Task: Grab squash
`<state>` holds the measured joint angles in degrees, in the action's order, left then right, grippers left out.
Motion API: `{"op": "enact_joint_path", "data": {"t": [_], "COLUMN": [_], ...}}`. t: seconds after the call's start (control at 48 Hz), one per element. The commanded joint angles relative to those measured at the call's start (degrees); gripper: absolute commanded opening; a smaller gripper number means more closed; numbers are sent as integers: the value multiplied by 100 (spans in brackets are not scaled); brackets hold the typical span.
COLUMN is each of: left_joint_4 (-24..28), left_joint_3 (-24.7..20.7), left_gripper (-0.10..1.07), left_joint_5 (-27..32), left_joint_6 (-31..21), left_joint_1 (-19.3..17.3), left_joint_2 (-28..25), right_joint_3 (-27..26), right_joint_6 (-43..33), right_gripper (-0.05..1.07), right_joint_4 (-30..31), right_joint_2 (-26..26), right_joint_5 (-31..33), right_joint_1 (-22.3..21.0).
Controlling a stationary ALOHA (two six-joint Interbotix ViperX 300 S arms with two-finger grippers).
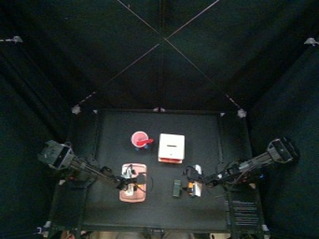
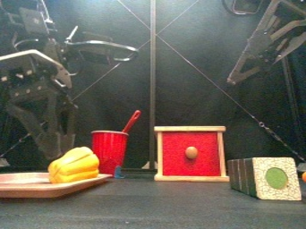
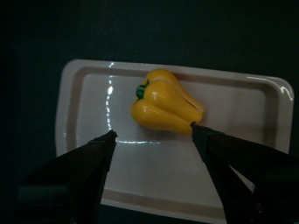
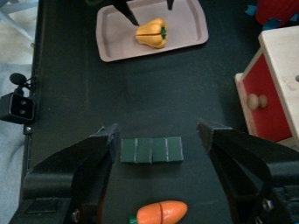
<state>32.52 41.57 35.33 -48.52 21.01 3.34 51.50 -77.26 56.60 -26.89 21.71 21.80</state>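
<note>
- Hovering over the pale tray [image 3: 82, 114]: left gripper [image 3: 155, 138] hangs above it, pointed down at it, arm reaching in from the left side of the table [image 1: 112, 131].
- Left fingers [image 3: 100, 150] spread wide apart, holding nothing and touching nothing.
- Yellow squash [image 3: 163, 102] lies on the tray, green stem end to one side, just beyond the fingertips and centred on the gap between them.
- Right gripper [image 4: 162, 140] rests raised on the right side, fingers apart, empty, over a dark green block [image 4: 153, 150].

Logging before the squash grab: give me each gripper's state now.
Left gripper: open, empty, above the squash.
Right gripper: open, empty.
</note>
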Motion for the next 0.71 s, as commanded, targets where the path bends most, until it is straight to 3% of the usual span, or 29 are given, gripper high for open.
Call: {"op": "enact_joint_path", "data": {"t": [0.0,0.208,0.438,0.688], "left_joint_4": [141,422,475,914], "left_joint_3": [-132,-176,-334,-624], "left_gripper": [100,100,100,100], "left_joint_5": [9,-141,-132,325], "left_joint_6": [18,352,686,1011], "left_joint_1": [62,308,325,334], "left_joint_2": [316,352,237,-193], "right_joint_3": [-53,-53,-53,-53], "right_joint_6": [-9,-9,-9,-9], "right_gripper": [100,100,100,100], "right_joint_4": [9,9,26,9], "right_joint_2": [-70,-44,-35,-26], "right_joint_5": [-18,-26,-18,-26], "right_joint_1": [-9,-9,-9,-9]}}
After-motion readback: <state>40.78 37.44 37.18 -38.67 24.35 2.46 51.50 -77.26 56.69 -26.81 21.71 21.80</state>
